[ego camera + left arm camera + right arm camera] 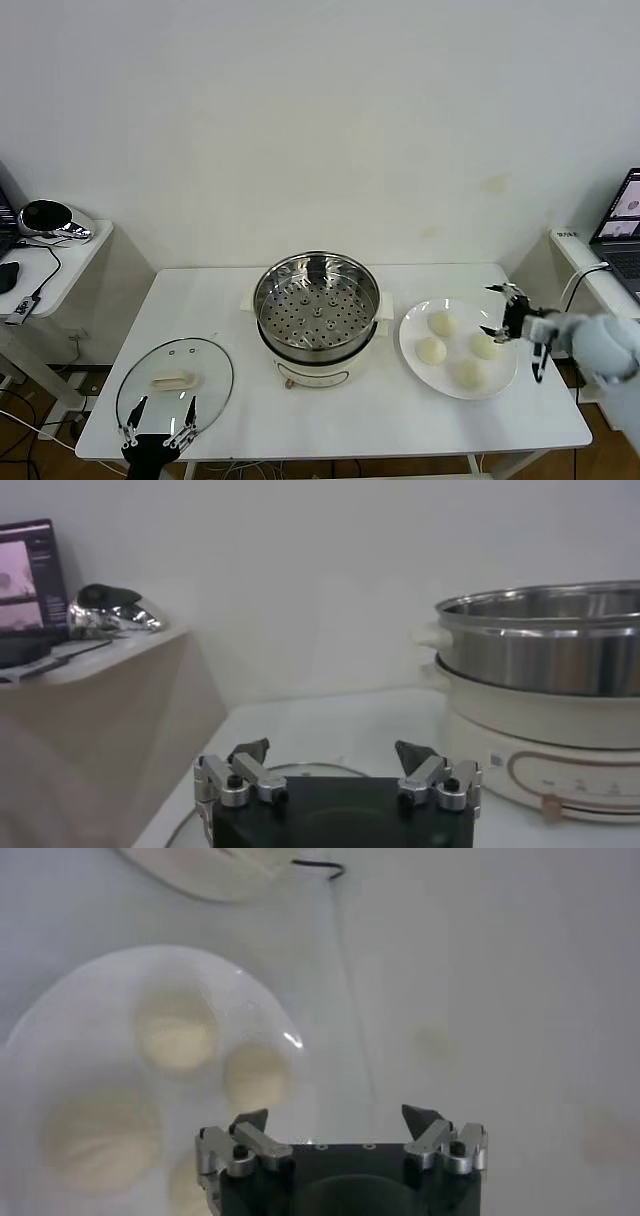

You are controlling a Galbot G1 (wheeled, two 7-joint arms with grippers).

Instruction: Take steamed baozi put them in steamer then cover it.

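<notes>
Cream-white round dough buns (442, 323), four of them, sit on your flat white plate (412, 335) at the counter's (230, 290) right. Your right claw (497, 311) hovers over the plate's right edge, spread wide, empty. Your shiny steel steamer pot (317, 305) stands mid-counter, uncovered. Your left claw (158, 423), wide and empty, hangs by the clear glass lid (175, 381).

A: Counter (330, 420), centre?
B: Steamer (317, 316), tray inside, nothing in it.

A: To its left?
B: Cover (175, 384), flat on the counter near the front edge. Left hand (158, 421) just over the cover's near rim.

A: To its right?
B: Plate (412, 322) beside the steamer, four steamed baozi (443, 323) on it. Right hand (508, 313) at the plate's far-right rim.

A: Beyond the counter?
B: Side shelf (70, 270) left, laptop (622, 235) right.
</notes>
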